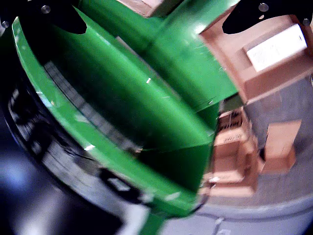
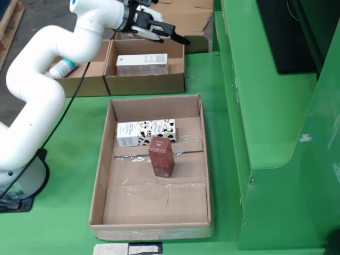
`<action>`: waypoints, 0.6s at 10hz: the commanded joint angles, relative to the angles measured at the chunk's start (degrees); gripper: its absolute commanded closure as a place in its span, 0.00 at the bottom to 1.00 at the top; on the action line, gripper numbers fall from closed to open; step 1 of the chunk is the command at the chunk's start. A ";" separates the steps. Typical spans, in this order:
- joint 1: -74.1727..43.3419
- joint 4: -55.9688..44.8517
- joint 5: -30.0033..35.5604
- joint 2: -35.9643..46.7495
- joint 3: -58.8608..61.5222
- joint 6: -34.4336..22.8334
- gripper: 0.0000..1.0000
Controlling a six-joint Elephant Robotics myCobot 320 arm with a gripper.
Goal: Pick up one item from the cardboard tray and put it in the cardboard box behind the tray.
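Note:
In the still view, the cardboard tray (image 2: 101,175) holds a white cow-patterned carton (image 2: 146,132) lying flat and a red-brown carton (image 2: 161,155) standing upright in front of it. Behind the tray is a cardboard box (image 2: 146,83) with a white carton (image 2: 142,64) lying inside. My gripper (image 2: 162,33) hovers above that box's back edge, fingers spread and nothing between them. The gripper-mounted view is blurred: black fingers (image 1: 254,14) sit at the top corners, and the cardboard box with the white carton (image 1: 276,46) shows at upper right.
A second cardboard box (image 2: 87,79) to the left holds a white tube (image 2: 64,68). A green machine housing (image 2: 265,106) rises along the tray's right side. My white arm (image 2: 37,90) arcs over the left of the table from its base (image 2: 21,180).

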 commanded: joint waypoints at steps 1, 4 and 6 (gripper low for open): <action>-13.95 -41.75 25.59 42.15 -32.03 18.12 0.00; -17.17 -27.88 25.74 69.87 -71.88 20.79 0.00; -20.27 -24.96 26.62 83.33 -87.75 21.31 0.00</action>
